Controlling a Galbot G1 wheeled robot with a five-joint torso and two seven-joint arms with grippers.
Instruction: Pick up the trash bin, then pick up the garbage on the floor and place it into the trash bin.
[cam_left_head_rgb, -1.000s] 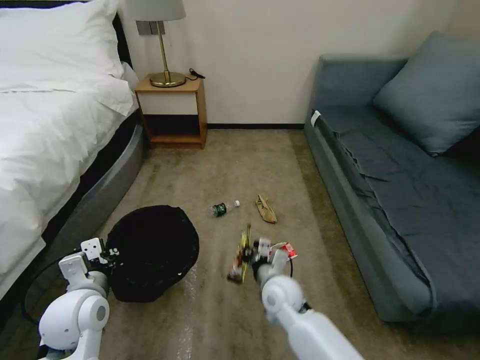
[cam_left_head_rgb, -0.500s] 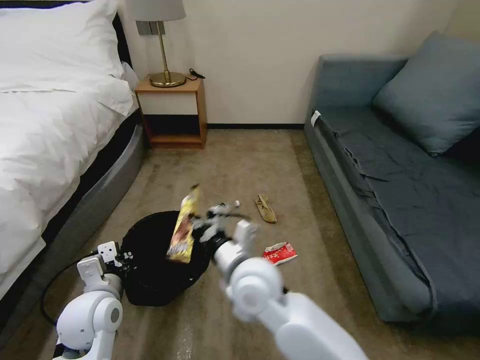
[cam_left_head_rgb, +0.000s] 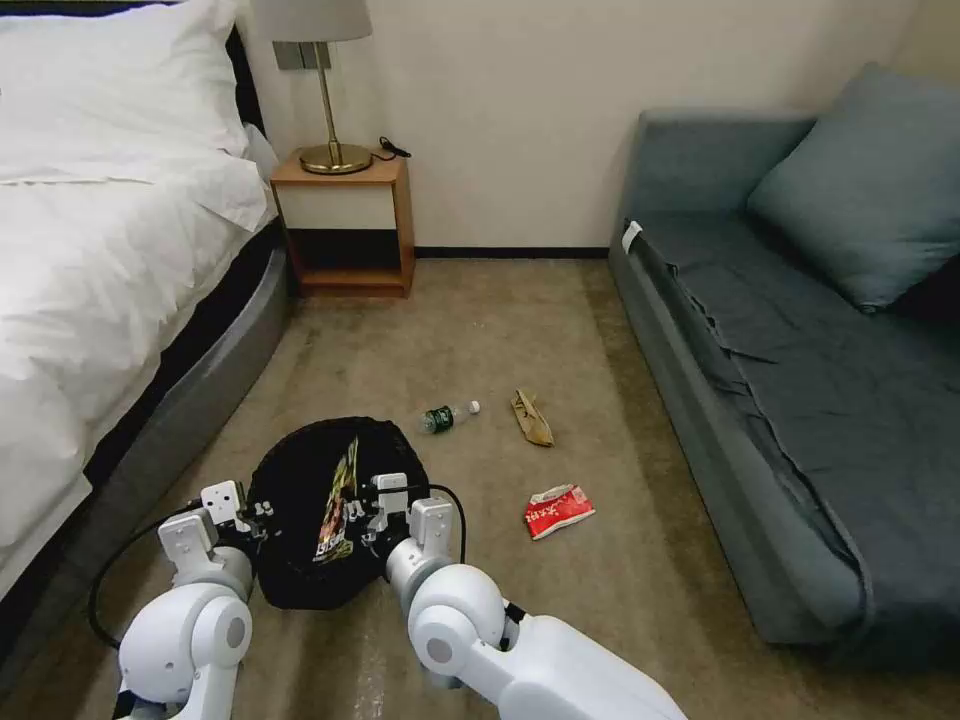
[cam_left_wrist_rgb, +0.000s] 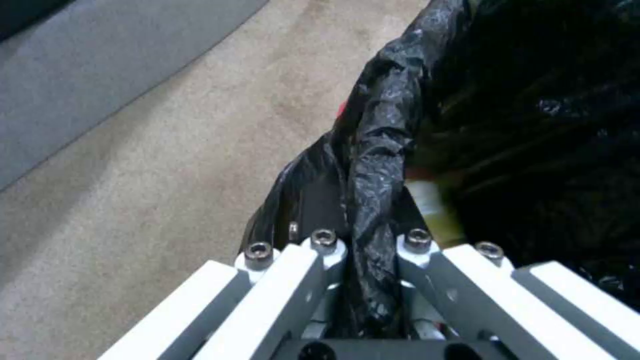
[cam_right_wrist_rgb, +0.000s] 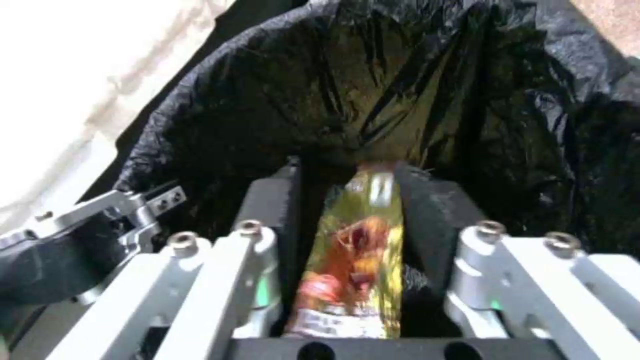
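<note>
The trash bin (cam_left_head_rgb: 295, 480), lined with a crinkled black bag, is off the floor at my lower left. My left gripper (cam_left_head_rgb: 255, 510) is shut on its rim (cam_left_wrist_rgb: 373, 165). Over the bin's mouth (cam_right_wrist_rgb: 413, 75), my right gripper (cam_left_head_rgb: 362, 512) is opening around the brown-yellow snack wrapper (cam_left_head_rgb: 337, 497), which hangs between its black pads (cam_right_wrist_rgb: 427, 210) down into the bag. More garbage lies on the carpet: a small clear bottle (cam_left_head_rgb: 447, 415) with a green label, a tan crumpled paper (cam_left_head_rgb: 532, 417) and a red-white packet (cam_left_head_rgb: 557, 510).
A white bed (cam_left_head_rgb: 90, 260) runs along the left and a blue-grey sofa (cam_left_head_rgb: 800, 380) along the right. A wooden nightstand (cam_left_head_rgb: 345, 225) with a brass lamp (cam_left_head_rgb: 325, 100) stands against the far wall. Open carpet (cam_left_head_rgb: 480, 320) lies between them.
My right arm lifted the snack wrapper off the carpet, swung it left and lowered it into the bin's mouth. The left arm shifted the bin slightly to the right.
</note>
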